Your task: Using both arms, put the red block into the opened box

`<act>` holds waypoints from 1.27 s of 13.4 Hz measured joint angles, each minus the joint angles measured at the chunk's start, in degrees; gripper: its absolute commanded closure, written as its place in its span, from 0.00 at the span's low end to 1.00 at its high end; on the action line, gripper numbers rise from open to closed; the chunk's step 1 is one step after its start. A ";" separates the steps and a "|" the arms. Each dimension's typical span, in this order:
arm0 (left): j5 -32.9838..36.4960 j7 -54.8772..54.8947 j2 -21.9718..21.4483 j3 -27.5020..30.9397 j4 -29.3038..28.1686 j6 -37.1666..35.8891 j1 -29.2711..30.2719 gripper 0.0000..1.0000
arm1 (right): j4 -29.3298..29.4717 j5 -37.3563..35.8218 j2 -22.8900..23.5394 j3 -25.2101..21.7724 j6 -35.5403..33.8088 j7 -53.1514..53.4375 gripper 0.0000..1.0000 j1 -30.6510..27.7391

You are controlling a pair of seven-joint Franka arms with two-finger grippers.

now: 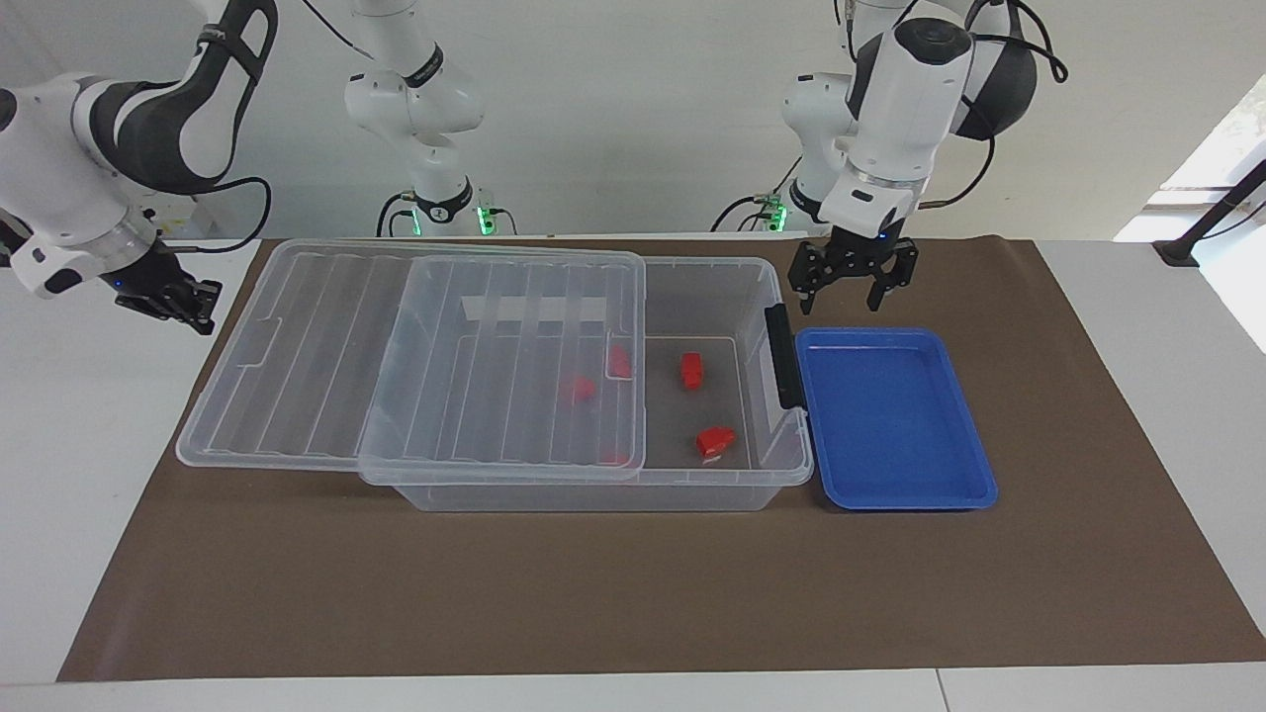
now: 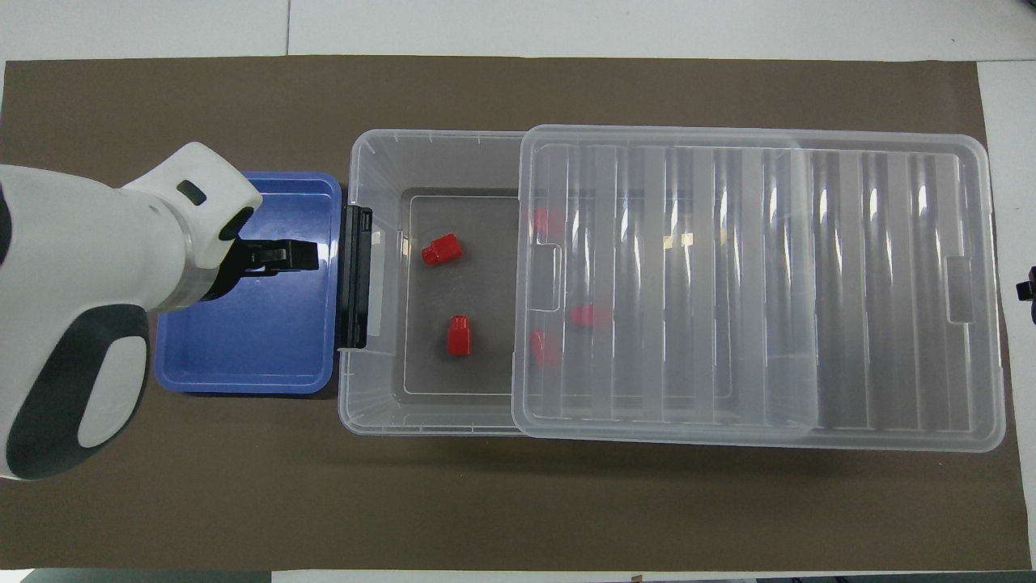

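The red block lies loose on the floor of the clear box, in the uncovered part near its black latch. The ribbed lid is slid toward the right arm's end and covers most of the box. My left gripper hangs open and empty over the blue tray, outside the box. My right gripper is shut and is moving down above the white table off the lid's end, holding nothing.
A red wedge-like piece lies in the uncovered part, farther from the robots than the block. More red pieces show through the lid. The shallow blue tray sits beside the latch end.
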 measured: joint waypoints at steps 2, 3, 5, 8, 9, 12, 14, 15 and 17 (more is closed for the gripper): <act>0.00 3.52 1.09 0.04 3.87 -3.30 3.27 0.00 | -1.90 0.00 0.02 0.10 1.86 0.00 1.00 0.00; 0.00 4.70 2.09 0.06 6.58 -5.25 4.71 0.00 | -2.49 0.00 0.02 0.25 2.24 0.00 1.00 0.01; -0.27 5.72 4.37 0.09 12.06 -9.05 7.02 0.00 | -2.85 0.00 0.02 1.14 2.48 0.00 1.00 0.02; -1.92 6.54 6.07 0.10 16.32 -13.05 9.81 0.00 | -2.85 0.02 0.01 2.40 2.72 0.08 1.00 0.03; -2.12 7.26 6.06 0.10 16.58 -13.85 10.16 0.00 | -2.86 0.02 0.01 2.73 2.77 0.19 1.00 0.03; -2.21 7.98 6.01 0.05 16.68 -15.83 10.19 0.00 | -2.86 0.04 0.00 3.74 2.85 1.17 1.00 0.03; -2.21 8.59 5.94 0.05 16.64 -16.65 10.19 0.00 | -2.85 0.07 -0.01 4.25 2.85 1.75 1.00 0.03; -2.21 9.25 5.86 0.05 16.55 -16.79 10.19 0.00 | -2.86 0.08 -0.03 4.72 2.86 2.62 1.00 0.03; -2.21 10.92 5.79 0.05 16.51 -16.84 10.19 0.00 | -2.86 0.10 -0.04 6.02 2.86 4.48 1.00 0.05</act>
